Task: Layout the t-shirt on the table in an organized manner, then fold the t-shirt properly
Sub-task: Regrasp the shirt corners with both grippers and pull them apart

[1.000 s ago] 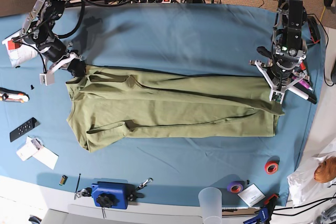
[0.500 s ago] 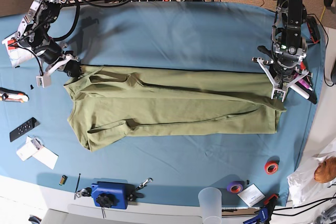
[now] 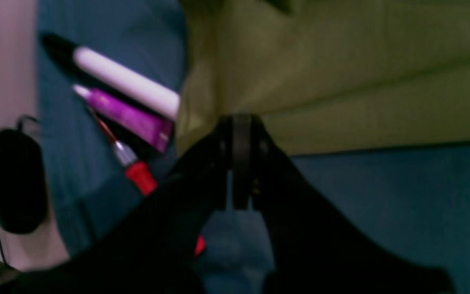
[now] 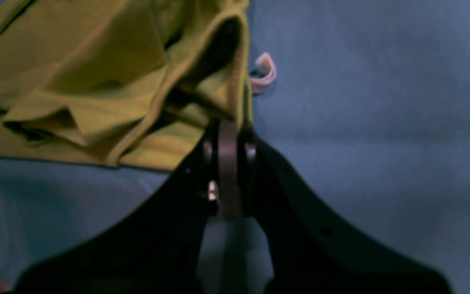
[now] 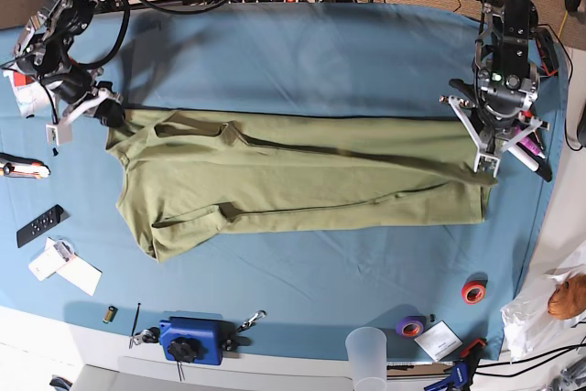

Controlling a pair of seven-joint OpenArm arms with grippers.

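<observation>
The olive-green t-shirt (image 5: pixel 302 180) lies stretched lengthwise across the teal table (image 5: pixel 302 61), with its neck end toward the base view's left. My right gripper (image 5: pixel 108 119) is shut on the shirt's far corner at that end. In the right wrist view the right gripper (image 4: pixel 229 124) pinches a ribbed hem of the t-shirt (image 4: pixel 96 81) beside a small pale tag (image 4: pixel 263 73). My left gripper (image 5: pixel 486 168) is shut on the bottom-hem corner at the base view's right. The left wrist view shows the left gripper (image 3: pixel 239 122) biting the t-shirt (image 3: pixel 341 81) edge.
Markers (image 3: pixel 129 85) and a red-tipped pen (image 3: pixel 137 175) lie right beside the left gripper. A remote (image 5: pixel 39 226) and cards (image 5: pixel 64 267) sit at the left edge. Along the near edge are a blue tool (image 5: pixel 192 341), a plastic cup (image 5: pixel 371 350) and tape rolls (image 5: pixel 473 292).
My right gripper has pulled its corner of the shirt toward the base view's upper left. The left gripper shifted slightly toward the far side. The shirt's far edge now lies straighter and tauter.
</observation>
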